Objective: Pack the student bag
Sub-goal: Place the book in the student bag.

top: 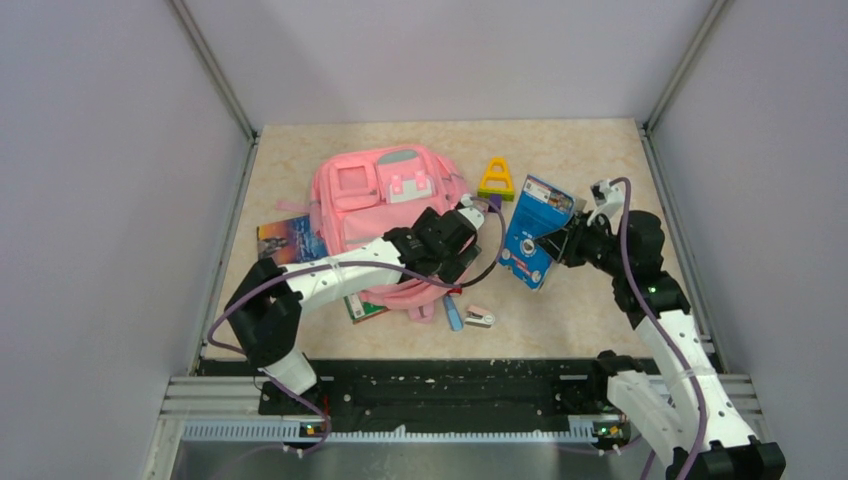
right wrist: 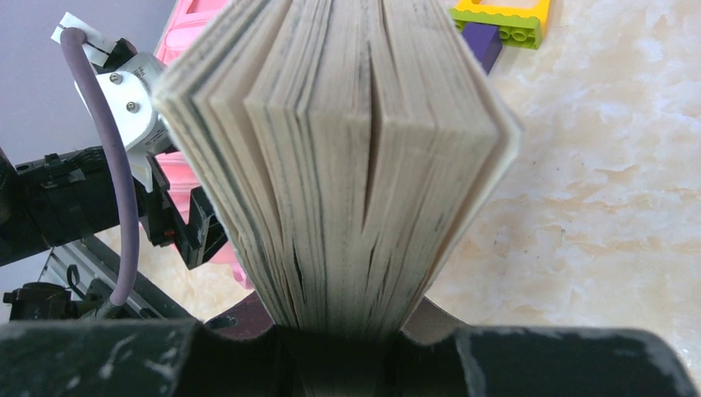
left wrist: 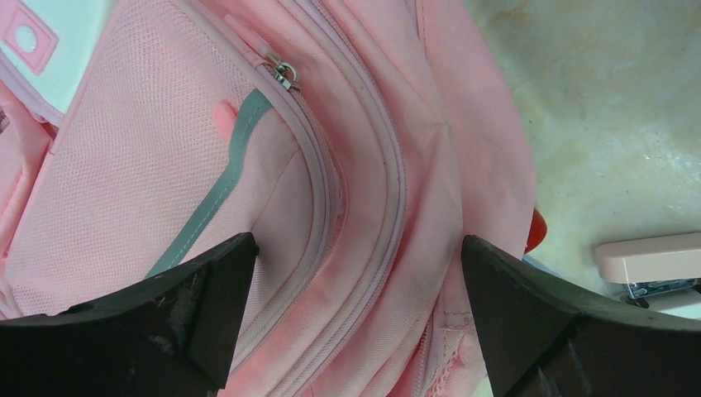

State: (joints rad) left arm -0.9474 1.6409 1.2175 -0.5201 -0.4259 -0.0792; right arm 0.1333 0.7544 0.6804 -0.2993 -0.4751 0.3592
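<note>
The student bag [top: 385,215], a big pink backpack, lies flat in the middle of the table. My left gripper [top: 455,243] hovers over its right side, open, with nothing between the fingers. In the left wrist view the bag's zipped seams [left wrist: 347,165] run between the spread jaws of the left gripper [left wrist: 355,273], and a zipper pull [left wrist: 283,73] shows further up. My right gripper [top: 560,243] is shut on a blue book [top: 535,232], holding it tilted above the table right of the bag. In the right wrist view the book's fanned pages [right wrist: 339,165] rise from the right gripper [right wrist: 347,339].
A yellow and purple block frame [top: 496,180] lies behind the book. A small pink stapler [top: 479,318] and a blue pen [top: 452,315] lie near the bag's front. A dark-covered book [top: 290,240] and a green one [top: 365,307] stick out from under the bag. Walls enclose three sides.
</note>
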